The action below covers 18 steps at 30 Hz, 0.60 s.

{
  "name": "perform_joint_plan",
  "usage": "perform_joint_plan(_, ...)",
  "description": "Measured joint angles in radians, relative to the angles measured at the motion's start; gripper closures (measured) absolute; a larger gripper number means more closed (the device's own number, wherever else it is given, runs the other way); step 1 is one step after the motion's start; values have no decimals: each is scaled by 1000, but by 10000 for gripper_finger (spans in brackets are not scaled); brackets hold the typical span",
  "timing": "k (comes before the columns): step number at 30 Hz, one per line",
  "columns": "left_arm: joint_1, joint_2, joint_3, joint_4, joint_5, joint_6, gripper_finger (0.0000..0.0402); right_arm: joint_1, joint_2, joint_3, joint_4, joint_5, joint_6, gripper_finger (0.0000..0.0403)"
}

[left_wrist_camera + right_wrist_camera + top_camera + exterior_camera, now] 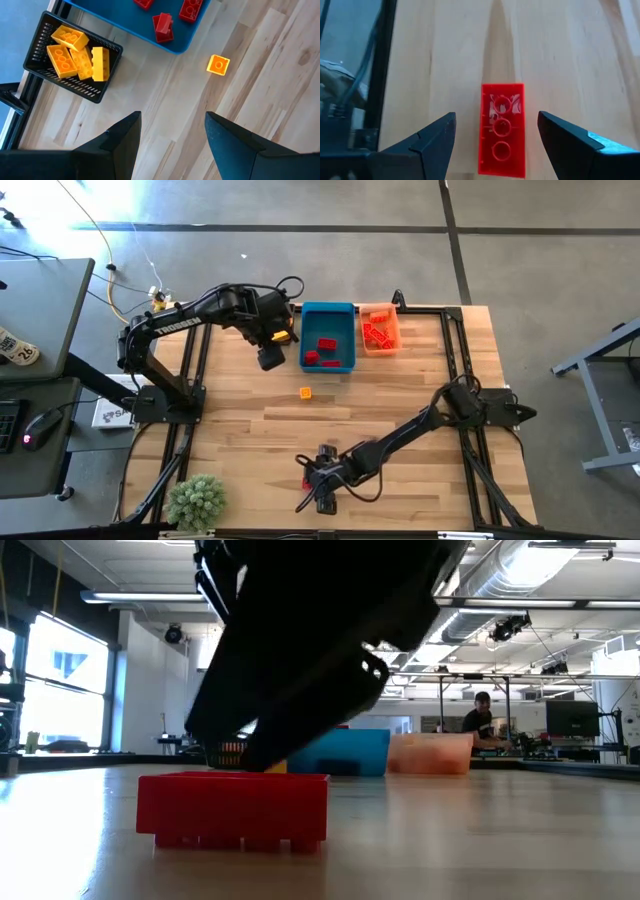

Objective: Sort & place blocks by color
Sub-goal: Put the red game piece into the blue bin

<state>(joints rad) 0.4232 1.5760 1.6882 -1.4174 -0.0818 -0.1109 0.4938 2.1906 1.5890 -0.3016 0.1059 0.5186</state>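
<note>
While the left claw (172,131) hangs spread, the right claw (496,135) straddles a red block (502,129), parted.

Wooden table (420,395); bins (328,336), loose blocks (305,392), plant (195,502)

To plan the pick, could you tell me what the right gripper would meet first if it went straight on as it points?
Probably the red brick, lying between the open right gripper's fingers.
</note>
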Motion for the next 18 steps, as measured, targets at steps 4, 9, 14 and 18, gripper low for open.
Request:
perform_joint_plan(4,0,0,0,0,0,5,196,0,25,0,7,0,1,135)
perform_joint_plan(9,0,0,0,0,0,20,196,0,44,0,16,-1,6,135)
perform_joint_plan(14,0,0,0,0,0,42,196,0,48,0,-30,30,42,149)
perform_joint_plan(18,0,0,0,0,-4,62,196,-2,46,1,-80,48,67,184)
